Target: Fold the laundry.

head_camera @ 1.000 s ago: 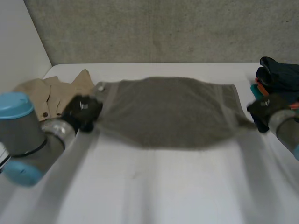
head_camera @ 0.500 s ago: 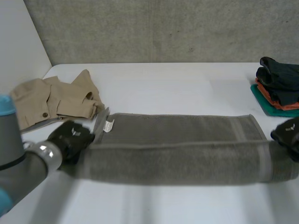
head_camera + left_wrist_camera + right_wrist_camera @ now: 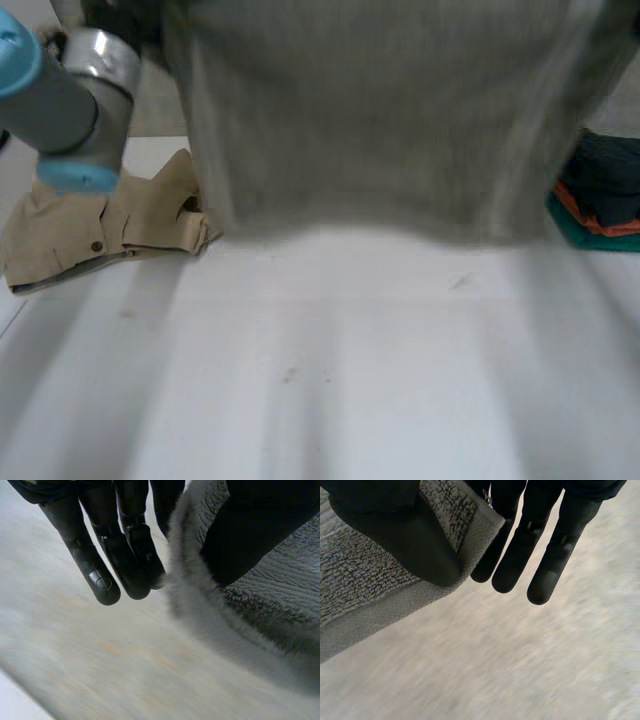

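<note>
Left of the towel (image 3: 380,120), a beige garment (image 3: 100,230) flat on the table (image 3: 350,380). At the towel's upper left edge, left hand (image 3: 125,555) clamped: thumb pressing pile against straight fingers. Towel up off the table, hanging spread as 1 sheet. At its upper right corner, right hand (image 3: 522,545) pinching likewise, thumb over hem. Right of the towel, 1 folded stack (image 3: 600,190). Probably soft, limp, light, grippy; best held by the hemmed corners, stretched taut.
</note>
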### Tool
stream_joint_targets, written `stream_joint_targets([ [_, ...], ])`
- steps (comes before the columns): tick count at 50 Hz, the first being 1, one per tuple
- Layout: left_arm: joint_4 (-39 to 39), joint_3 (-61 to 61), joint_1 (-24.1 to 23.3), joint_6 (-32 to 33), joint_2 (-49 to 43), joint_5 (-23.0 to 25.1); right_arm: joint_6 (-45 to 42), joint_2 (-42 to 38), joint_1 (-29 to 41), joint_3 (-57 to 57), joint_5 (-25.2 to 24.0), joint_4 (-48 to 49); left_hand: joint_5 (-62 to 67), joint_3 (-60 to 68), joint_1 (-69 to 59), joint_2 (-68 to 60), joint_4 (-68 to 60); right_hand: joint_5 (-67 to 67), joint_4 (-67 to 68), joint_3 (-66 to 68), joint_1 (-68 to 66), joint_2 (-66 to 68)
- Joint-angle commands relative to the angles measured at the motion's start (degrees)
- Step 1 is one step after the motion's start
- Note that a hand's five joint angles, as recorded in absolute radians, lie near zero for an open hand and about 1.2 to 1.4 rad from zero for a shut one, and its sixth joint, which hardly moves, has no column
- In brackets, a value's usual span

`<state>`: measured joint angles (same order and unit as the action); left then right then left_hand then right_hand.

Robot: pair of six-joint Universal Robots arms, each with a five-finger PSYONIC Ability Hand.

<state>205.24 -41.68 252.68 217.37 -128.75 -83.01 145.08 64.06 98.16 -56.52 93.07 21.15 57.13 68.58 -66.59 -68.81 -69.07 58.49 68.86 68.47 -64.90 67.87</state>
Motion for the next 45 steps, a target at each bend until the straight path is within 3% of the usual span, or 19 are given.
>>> stream_joint_targets([
  [1, 2.28, -1.73, 2.11, -5.73, 1.84, -0.22, 1.44, 1.77, 0.37, -1.13, 1.24, 2.84, 12.87, 11.42, -13.41, -11.19, -10.93, 11.51, 11.14, 11.53, -15.10, 12.13],
  [19, 0.95, -28.09, 0.97, -6.61, 3.33, 0.92, 1.44, 0.10, -0.25, -14.66, -3.94, -8.84, 12.87, 11.42, -13.41, -11.19, -10.93, 11.51, 11.14, 11.53, -15.10, 12.13],
  [25, 0.07, -43.29, 0.62, -6.08, 8.86, 4.78, -0.67, 0.81, -1.38, -22.13, -4.65, -15.95, 12.87, 11.42, -13.41, -11.19, -10.93, 11.51, 11.14, 11.53, -15.10, 12.13],
  [29, -2.82, -54.80, 0.44, -5.64, 15.80, 5.58, -6.46, 3.43, -3.84, -28.36, -4.82, -22.81, 12.87, 11.42, -13.41, -11.19, -10.93, 11.51, 11.14, 11.53, -15.10, 12.13],
  [34, -13.01, -65.62, 0.62, -5.73, 26.87, 5.23, -20.95, 13.36, -8.58, -38.82, -5.00, -32.21, 12.87, 11.42, -13.41, -11.19, -10.93, 11.51, 11.14, 11.53, -15.10, 12.13],
  [37, -23.11, -71.07, 0.88, -5.73, 34.25, 4.61, -26.66, 19.32, -12.44, -43.39, -5.26, -35.99, 12.87, 11.42, -13.41, -11.19, -10.93, 11.51, 11.14, 11.53, -15.10, 12.13],
  [41, -35.33, -76.35, 1.23, -4.42, 41.11, 4.17, -29.84, 24.52, -15.27, -46.74, -6.14, -38.55, 12.87, 11.42, -13.41, -11.19, -10.93, 11.51, 11.14, 11.53, -15.10, 12.13],
  [45, -39.92, -79.87, 0.62, -0.99, 44.55, 4.17, -30.29, 25.59, -16.50, -48.32, -7.72, -39.96, 12.87, 11.42, -13.41, -11.19, -10.93, 11.51, 11.14, 11.53, -15.10, 12.13],
])
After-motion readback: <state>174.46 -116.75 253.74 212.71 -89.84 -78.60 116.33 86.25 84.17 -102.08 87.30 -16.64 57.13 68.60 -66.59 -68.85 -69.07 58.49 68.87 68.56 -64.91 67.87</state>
